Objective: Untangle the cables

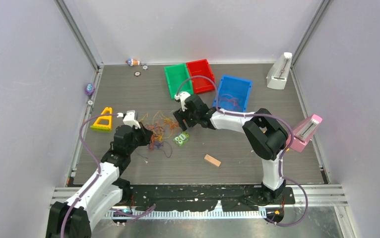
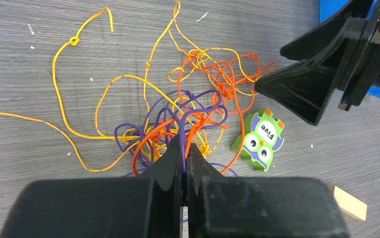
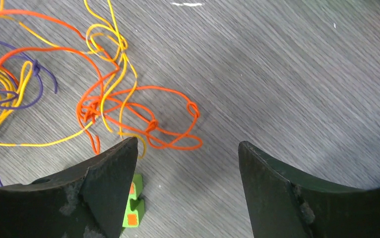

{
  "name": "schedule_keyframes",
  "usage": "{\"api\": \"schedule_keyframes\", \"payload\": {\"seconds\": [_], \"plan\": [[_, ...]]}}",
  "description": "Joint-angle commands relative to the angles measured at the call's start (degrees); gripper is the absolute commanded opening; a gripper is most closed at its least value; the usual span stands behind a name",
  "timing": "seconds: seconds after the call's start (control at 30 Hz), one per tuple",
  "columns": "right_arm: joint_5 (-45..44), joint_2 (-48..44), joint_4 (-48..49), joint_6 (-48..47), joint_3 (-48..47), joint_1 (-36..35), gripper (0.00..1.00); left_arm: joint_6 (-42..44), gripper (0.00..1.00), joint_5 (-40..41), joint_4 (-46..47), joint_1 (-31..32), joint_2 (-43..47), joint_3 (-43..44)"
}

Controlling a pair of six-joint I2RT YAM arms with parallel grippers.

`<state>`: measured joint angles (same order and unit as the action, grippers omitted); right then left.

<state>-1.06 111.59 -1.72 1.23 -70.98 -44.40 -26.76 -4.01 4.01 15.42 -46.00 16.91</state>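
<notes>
The cables [image 1: 159, 130] lie in a loose tangle of orange-red, yellow and purple strands on the grey table, left of centre. In the left wrist view the knot [image 2: 188, 106] sits just ahead of my left gripper [image 2: 184, 145], which is shut on a purple and an orange strand at the tangle's near edge. The left gripper also shows in the top view [image 1: 148, 135]. My right gripper [image 1: 180, 120] is open and empty at the tangle's right side. In the right wrist view it [image 3: 188, 145] hovers just short of an orange loop [image 3: 143, 121].
A green owl piece [image 1: 180, 139] [image 2: 260, 139] lies right of the tangle, under the right gripper. A wooden block [image 1: 212, 160] lies nearer. Green [image 1: 177, 80], red [image 1: 200, 75] and blue [image 1: 232, 92] bins stand behind. A yellow toy [image 1: 103, 119] sits left.
</notes>
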Motion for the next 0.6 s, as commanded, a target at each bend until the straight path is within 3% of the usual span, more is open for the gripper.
{"api": "schedule_keyframes", "payload": {"seconds": [0.0,0.03,0.2,0.27,0.33,0.57], "plan": [[3.61,2.38,2.08,-0.9,-4.94,-0.11,0.76,0.52,0.0,0.86,2.68,0.22,0.34,0.13],[5.08,2.74,2.07,-0.89,-5.13,-0.18,0.72,0.5,0.0,0.84,2.71,0.22,0.22,0.1],[6.14,1.5,3.29,-0.49,-3.3,-0.67,0.23,0.49,0.0,1.29,2.87,0.22,-0.21,0.19],[3.72,-1.05,4.87,-0.3,-0.49,-0.68,0.13,0.52,0.0,2.09,2.47,0.22,-0.02,0.35],[1.85,-4.35,8.44,0.51,3.07,-0.73,0.08,0.45,0.0,3.43,1.64,0.22,0.63,0.34],[-5.82,-14.53,15.86,2.43,13.61,-0.6,0.06,-2.41,0.0,16.09,-1.11,0.22,8.54,-2.39]]}}
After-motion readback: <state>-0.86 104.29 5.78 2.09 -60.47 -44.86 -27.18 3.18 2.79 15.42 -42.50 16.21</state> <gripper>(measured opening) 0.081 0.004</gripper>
